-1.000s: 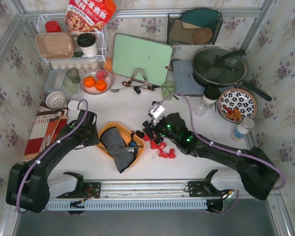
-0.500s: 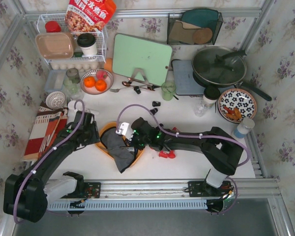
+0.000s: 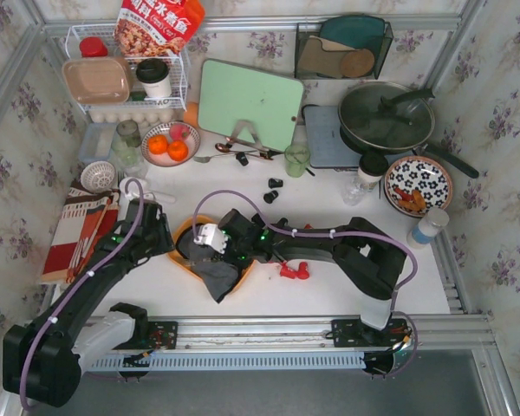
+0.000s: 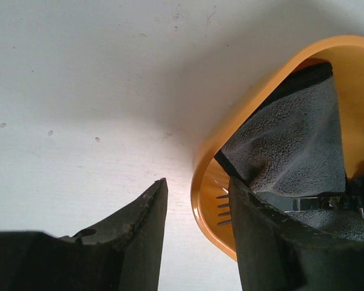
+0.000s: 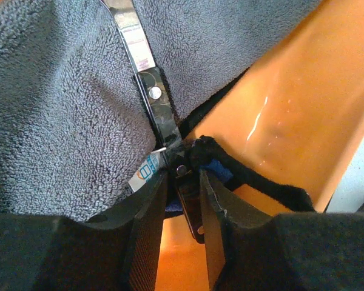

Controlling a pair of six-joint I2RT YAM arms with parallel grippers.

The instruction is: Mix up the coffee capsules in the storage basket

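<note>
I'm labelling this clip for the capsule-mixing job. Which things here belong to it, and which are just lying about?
Job: basket, red capsules, black capsules, left end effector, right end effector.

Lying about: grey cloth, metal strip, cutting board, pan, oranges, plate.

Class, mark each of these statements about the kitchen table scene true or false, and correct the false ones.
1. A grey cloth lies in the storage basket. True.
2. The red coffee capsules in view sit inside the basket. False: they lie on the table, right of it.
3. The left claw straddles the basket's rim. True.
4. The right claw hovers over the frying pan. False: it is down in the basket, closed on a metal strip.
</note>
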